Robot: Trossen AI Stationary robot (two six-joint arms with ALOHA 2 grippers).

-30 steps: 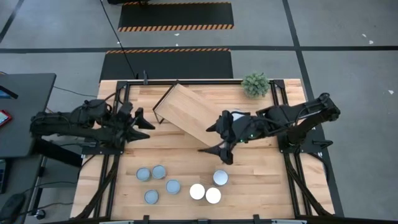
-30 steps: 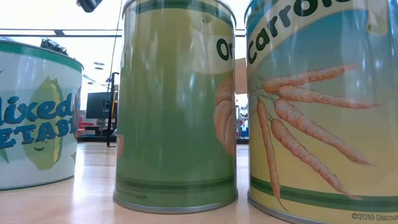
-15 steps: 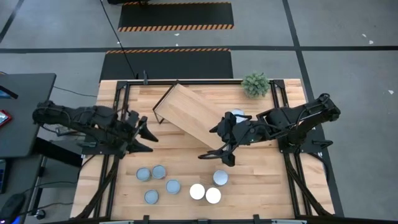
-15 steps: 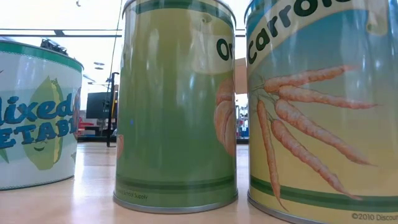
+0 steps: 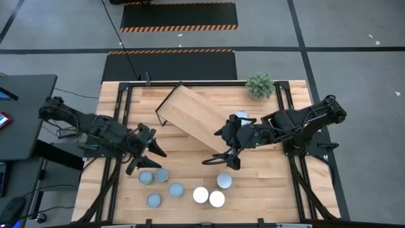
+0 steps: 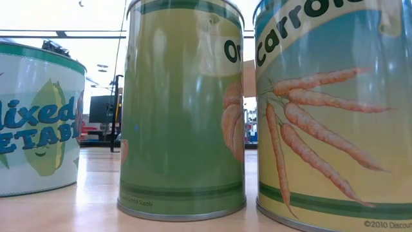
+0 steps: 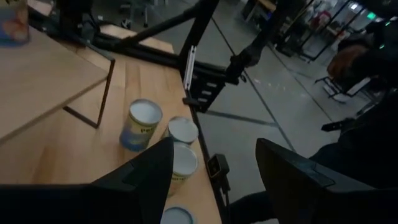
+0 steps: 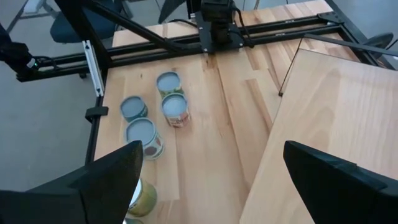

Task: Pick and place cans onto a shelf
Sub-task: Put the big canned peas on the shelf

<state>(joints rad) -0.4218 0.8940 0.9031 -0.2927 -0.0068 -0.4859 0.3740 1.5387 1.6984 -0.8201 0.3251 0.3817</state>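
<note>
Cans remain almost all on the table, so the task looks barely begun. Left gripper (image 5: 147, 154) hangs part open and empty just beyond the four blue-topped cans (image 5: 160, 183) near the front. Farther back, the shelf (image 5: 193, 118) lies slanted; one white-topped can (image 5: 240, 116) seems to stand at its right end. Right gripper (image 5: 221, 159), spread wide and holding nothing, hovers by the shelf's right end, behind three white-topped cans (image 5: 213, 190).

Small green potted plant (image 5: 259, 86) sits at far right corner of wooden counter (image 5: 266, 183). Two black floor mats with orange-striped edges (image 5: 178, 16) beyond it. Dark side desk (image 5: 19, 114) at left.
</note>
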